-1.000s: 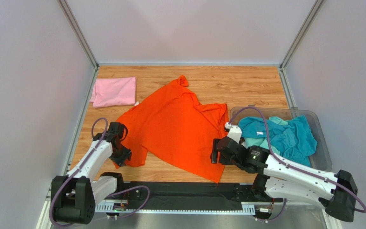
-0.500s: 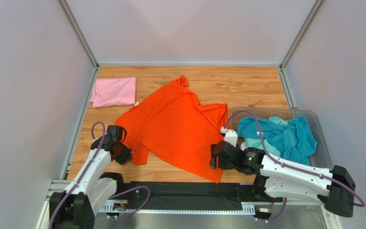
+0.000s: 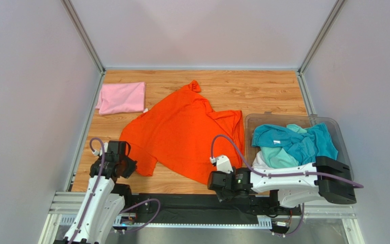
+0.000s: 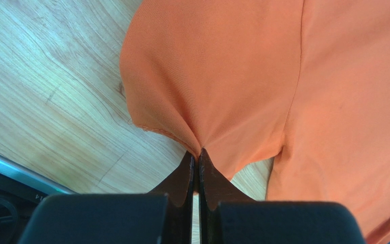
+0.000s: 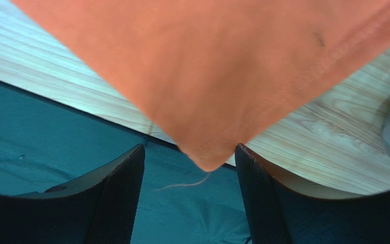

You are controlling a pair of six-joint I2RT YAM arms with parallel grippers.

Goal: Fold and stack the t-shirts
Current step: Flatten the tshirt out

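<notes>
Slippage is my main worry from overhead. My left gripper (image 3: 126, 165), well to the left of the clear bin (image 3: 334, 123), is clenched on a sleeve edge of the orange t-shirt (image 3: 182, 134). My right gripper (image 3: 217, 185), just off the bin's near-left corner, has no hold yet. If I lift or drag with only one side gripped, I judge the cloth would swing and bunch rather than lie flat. The orange t-shirt is spread askew on the table (image 3: 263, 91), immediately left of the bin. Its bottom hem lies toward the bin's left wall, which could snag it. A folded pink t-shirt (image 3: 122, 97) lies far left of the bin and further back. Teal and mint t-shirts (image 3: 304, 145) are heaped inside the bin.

My left wrist view shows the pinch is thin. The fingertips (image 4: 188, 170) are pressed together on a small pucker at the hem, and creases fan out from it. A sharp tug could pull that pucker free. The fabric here looks smooth, soft and matte.

In my right wrist view the jaws stand apart either side of the shirt's pointed corner (image 5: 202, 155). That corner hangs over the table's near edge above the black mat (image 5: 39, 132). If I close too far forward I would catch only the tip or the loose thread and lose it. The corner looks limp, with a stitched hem along one side.
</notes>
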